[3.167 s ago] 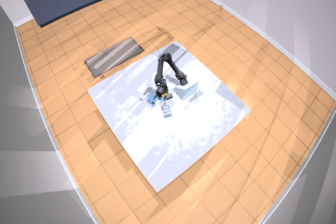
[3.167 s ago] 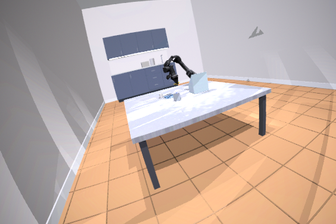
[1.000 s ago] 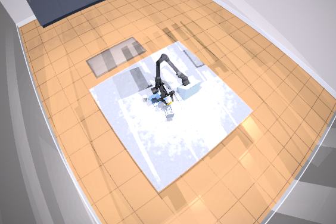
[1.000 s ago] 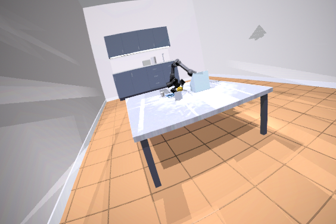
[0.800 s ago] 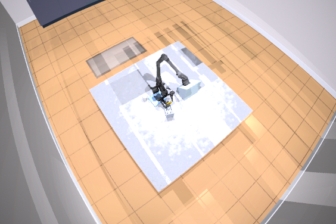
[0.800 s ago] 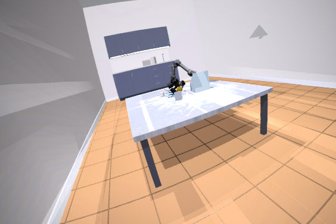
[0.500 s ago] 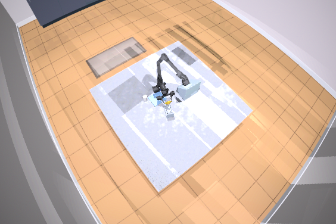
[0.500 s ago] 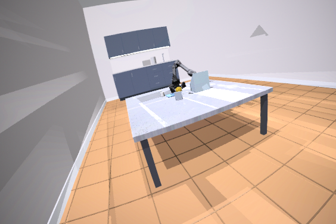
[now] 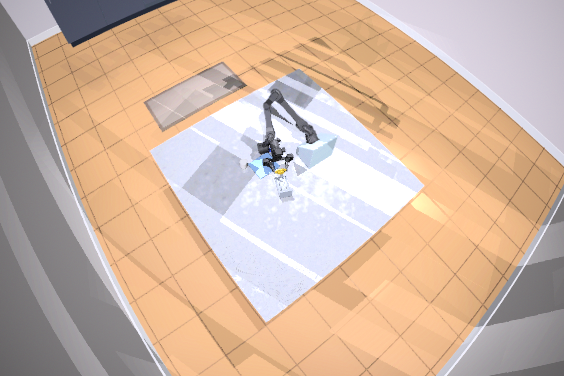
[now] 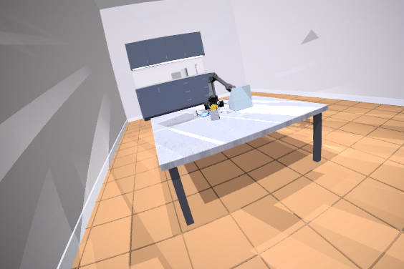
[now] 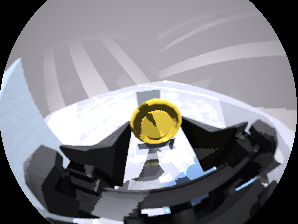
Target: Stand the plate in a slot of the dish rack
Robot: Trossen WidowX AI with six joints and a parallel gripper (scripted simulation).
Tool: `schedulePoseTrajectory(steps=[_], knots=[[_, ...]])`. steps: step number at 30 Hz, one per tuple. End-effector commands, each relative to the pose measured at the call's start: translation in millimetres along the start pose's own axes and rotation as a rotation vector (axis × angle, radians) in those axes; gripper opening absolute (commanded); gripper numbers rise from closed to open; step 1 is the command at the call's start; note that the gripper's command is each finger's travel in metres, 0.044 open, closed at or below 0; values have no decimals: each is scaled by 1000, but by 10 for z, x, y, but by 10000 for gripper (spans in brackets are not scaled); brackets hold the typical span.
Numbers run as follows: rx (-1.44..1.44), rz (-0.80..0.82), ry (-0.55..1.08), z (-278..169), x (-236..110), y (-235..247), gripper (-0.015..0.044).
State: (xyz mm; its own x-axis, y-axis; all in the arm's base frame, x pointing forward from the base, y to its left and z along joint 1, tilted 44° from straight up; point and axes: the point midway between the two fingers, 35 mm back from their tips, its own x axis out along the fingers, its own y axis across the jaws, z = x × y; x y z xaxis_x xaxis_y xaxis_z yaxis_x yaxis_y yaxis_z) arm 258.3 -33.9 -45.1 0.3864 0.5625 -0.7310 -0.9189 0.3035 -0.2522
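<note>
The small yellow plate (image 9: 280,171) (image 10: 213,107) (image 11: 156,122) is between the fingers of my gripper (image 9: 280,166) (image 10: 214,105), which is shut on it. In the wrist view its round face is turned towards the camera, with a fingertip at each side. The pale grey dish rack (image 9: 285,194) (image 10: 215,115) (image 11: 148,94) stands on the table. The plate is at or above the rack's end nearest the arm. Whether its lower edge is between rails or touches them cannot be told; the plate hides part of the rack in the wrist view.
A blue flat piece (image 9: 259,167) (image 10: 204,114) (image 11: 190,176) lies beside the rack, with a small white object (image 9: 243,164) (image 10: 195,113) past it. A tall pale-blue box (image 9: 317,151) (image 10: 241,98) (image 11: 20,112) stands on the rack's other side, near the arm's base.
</note>
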Motion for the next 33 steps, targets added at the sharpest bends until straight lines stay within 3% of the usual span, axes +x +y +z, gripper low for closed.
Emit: schedulePoseTrajectory(steps=[1,33], knots=[[-17,-11,-8,14,-12,-16,0],[-26,-19,-4,45,361,-17,0]])
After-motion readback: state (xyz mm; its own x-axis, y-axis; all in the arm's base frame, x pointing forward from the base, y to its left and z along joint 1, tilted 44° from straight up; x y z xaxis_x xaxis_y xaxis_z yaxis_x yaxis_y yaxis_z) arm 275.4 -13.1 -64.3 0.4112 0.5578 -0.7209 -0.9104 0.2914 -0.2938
